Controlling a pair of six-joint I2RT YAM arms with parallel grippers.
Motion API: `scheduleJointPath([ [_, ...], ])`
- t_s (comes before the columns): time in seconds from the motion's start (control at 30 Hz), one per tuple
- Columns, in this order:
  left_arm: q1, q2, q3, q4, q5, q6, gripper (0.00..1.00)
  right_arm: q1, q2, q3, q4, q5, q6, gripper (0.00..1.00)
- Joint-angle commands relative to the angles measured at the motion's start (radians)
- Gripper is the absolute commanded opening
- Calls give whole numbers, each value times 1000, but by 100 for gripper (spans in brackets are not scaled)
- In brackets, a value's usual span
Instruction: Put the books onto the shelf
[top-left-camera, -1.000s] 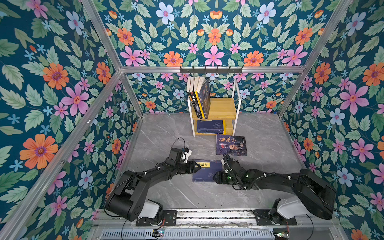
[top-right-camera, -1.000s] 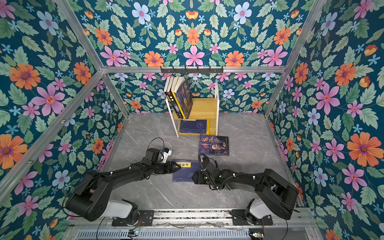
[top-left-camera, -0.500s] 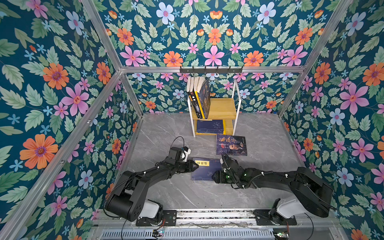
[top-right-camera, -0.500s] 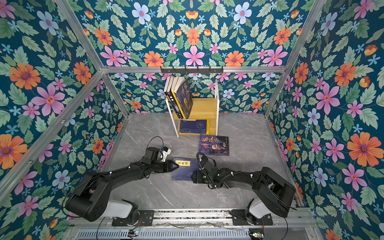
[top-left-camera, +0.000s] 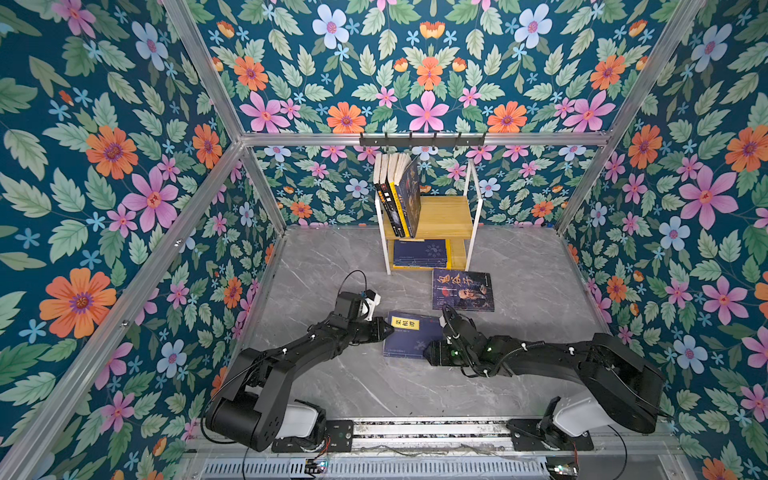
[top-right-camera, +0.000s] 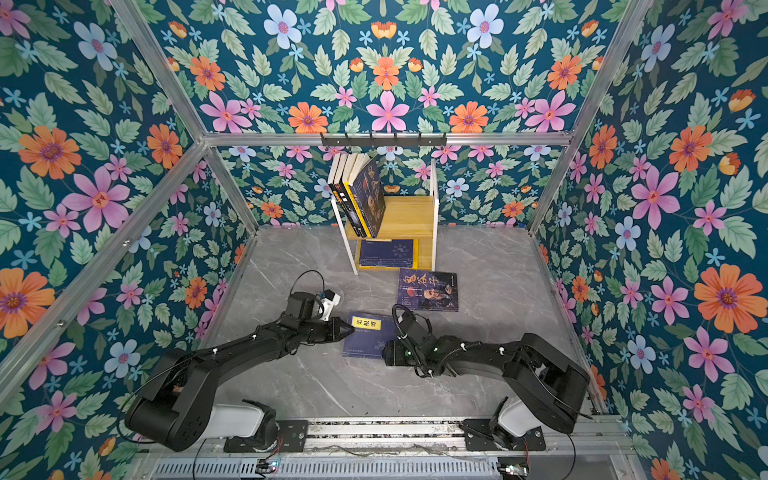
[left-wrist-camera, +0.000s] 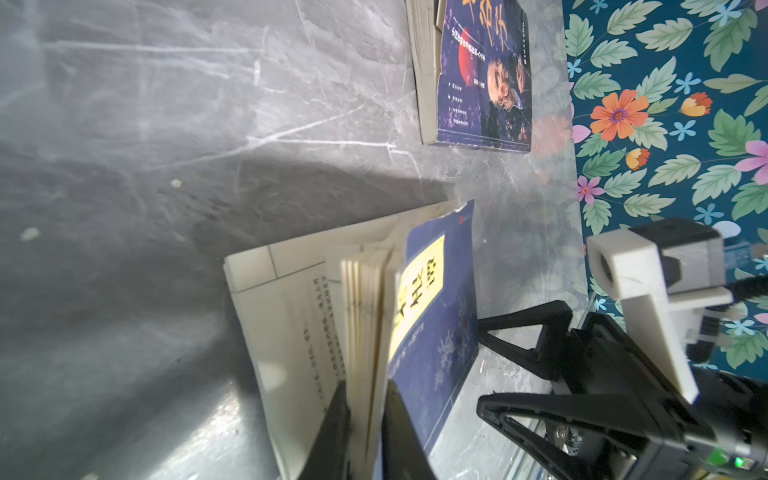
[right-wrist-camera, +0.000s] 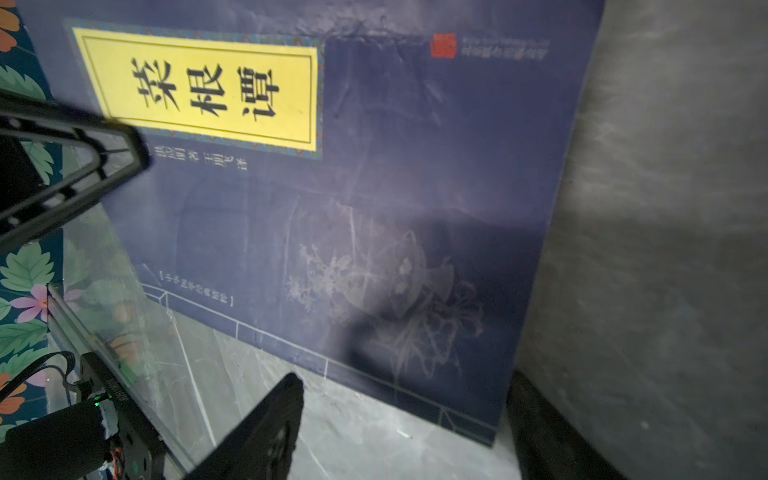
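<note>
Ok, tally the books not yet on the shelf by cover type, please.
navy book with yellow label, its edge pinched by the left gripper: 1
purple-blue portrait book, flat on the floor: 1
Total: 2

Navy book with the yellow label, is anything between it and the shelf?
Partly: the purple-blue paperback with the old man's portrait lies flat between the navy book with the yellow label and the white-framed wooden shelf, in front of its right side.
</note>
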Motion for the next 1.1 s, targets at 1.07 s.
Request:
scheduleJointPath([
  [1.07,109,-73,51,-27,116,26,0,2,-470,-36,-171,363,-612,78],
])
